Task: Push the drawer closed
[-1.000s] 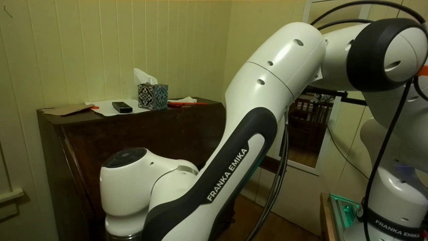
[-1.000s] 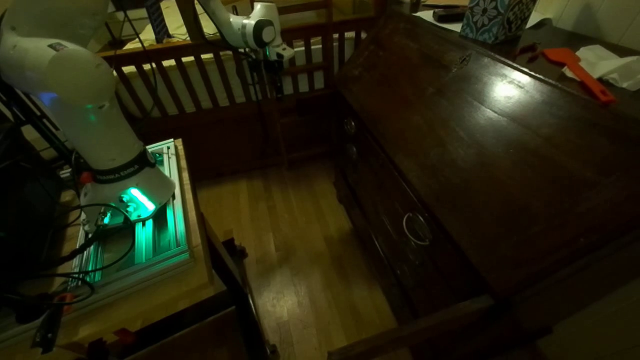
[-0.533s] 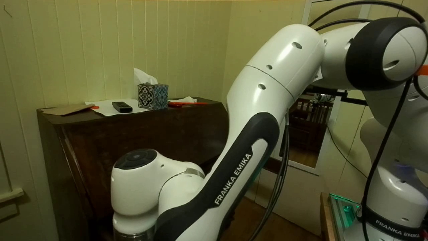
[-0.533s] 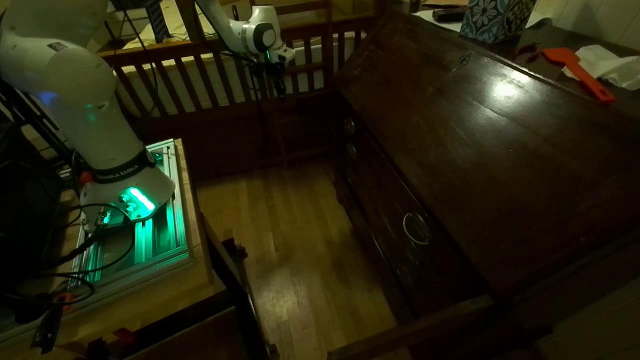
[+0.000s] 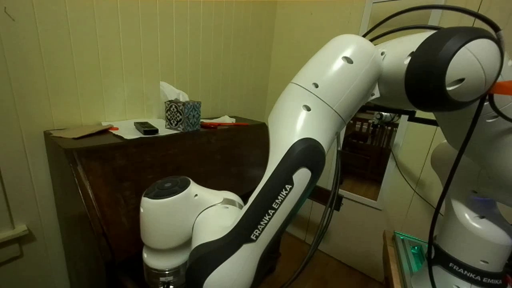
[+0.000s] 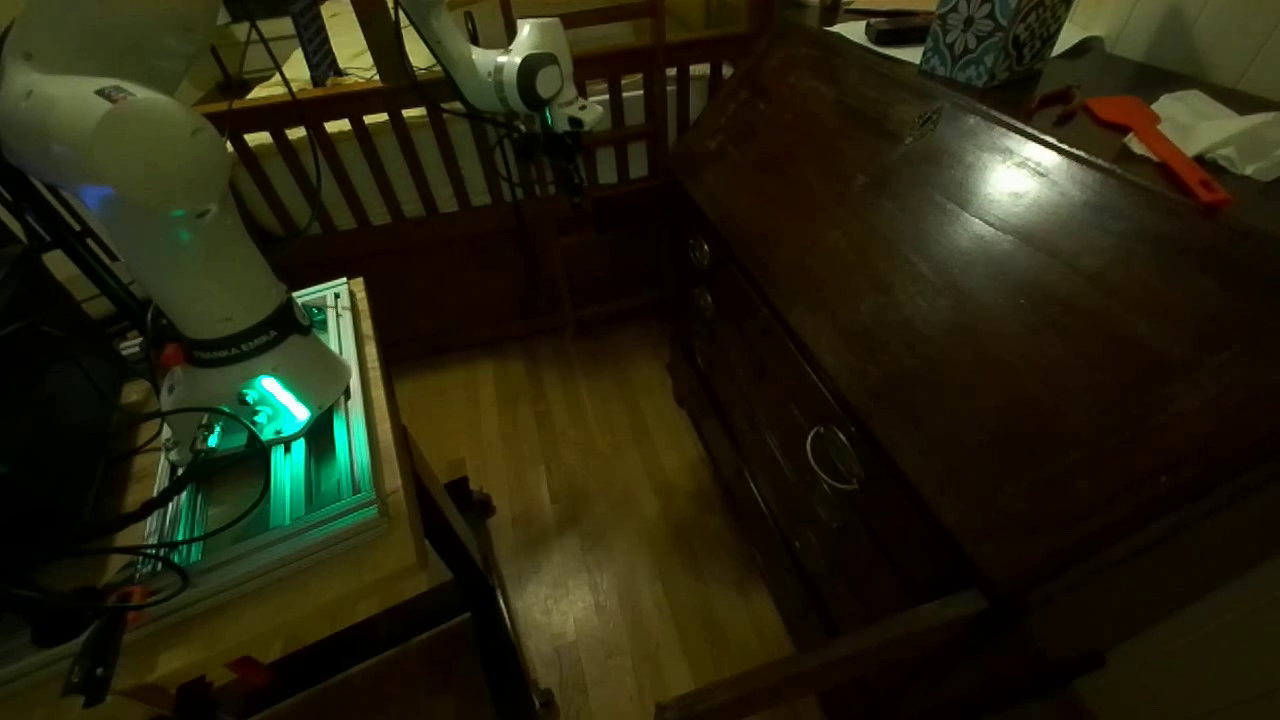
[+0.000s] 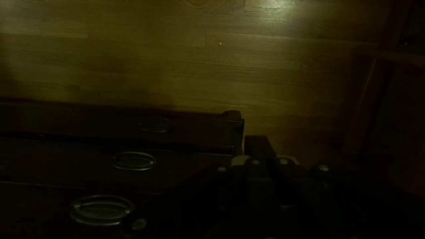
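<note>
A dark brown slant-front desk (image 6: 960, 300) has a stack of drawers (image 6: 770, 420) in its front, with oval metal pulls. It also shows in an exterior view (image 5: 200, 160). In the wrist view, several pulls, among them a large one (image 7: 102, 209), lie left of the gripper. My gripper (image 7: 260, 146) looks shut and empty, pointing down near the desk front's end corner. In an exterior view the gripper (image 6: 573, 190) hangs at the desk's far end, apart from the front or nearly so. It is too dark to tell which drawer stands out, or by how much.
A tissue box (image 5: 183, 115), a remote (image 5: 146, 128), papers and an orange tool (image 6: 1155, 145) lie on the desk top. A slatted wooden rail (image 6: 400, 160) stands behind the arm. A wooden bar (image 6: 830, 650) juts out at the desk's near corner. Wood floor (image 6: 580, 520) lies between.
The hand has shifted to the right in an exterior view. It also sits slightly lower where the gripper shows. The desk and the things on it look unchanged.
</note>
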Controlling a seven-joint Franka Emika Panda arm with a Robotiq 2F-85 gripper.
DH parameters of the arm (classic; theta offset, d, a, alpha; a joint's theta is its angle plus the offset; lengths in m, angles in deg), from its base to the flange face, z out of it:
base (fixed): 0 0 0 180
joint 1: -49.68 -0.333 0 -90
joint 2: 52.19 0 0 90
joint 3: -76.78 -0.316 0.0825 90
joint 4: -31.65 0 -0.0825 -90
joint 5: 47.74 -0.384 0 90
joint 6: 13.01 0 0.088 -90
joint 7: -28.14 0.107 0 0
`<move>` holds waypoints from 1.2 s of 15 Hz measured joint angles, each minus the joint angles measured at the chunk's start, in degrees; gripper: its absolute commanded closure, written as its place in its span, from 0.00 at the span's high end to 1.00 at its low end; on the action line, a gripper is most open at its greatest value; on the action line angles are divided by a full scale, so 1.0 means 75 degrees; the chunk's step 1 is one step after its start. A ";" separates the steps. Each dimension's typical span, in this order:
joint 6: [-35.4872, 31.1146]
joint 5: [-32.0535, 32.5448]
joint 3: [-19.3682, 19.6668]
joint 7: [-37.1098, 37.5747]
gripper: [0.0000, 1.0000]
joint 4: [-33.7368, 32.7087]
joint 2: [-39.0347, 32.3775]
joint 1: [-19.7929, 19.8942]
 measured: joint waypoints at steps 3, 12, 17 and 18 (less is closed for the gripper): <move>-0.0167 -0.0017 -0.0010 0.0000 0.00 -0.0003 -0.0046 0.0082; -0.1038 -0.0099 -0.0146 0.0000 0.00 -0.0011 -0.0276 0.0274; -0.1387 -0.0100 -0.0119 0.0000 0.00 -0.0010 -0.0360 0.0315; -0.1439 -0.0099 -0.0087 0.0000 0.00 -0.0010 -0.0368 0.0306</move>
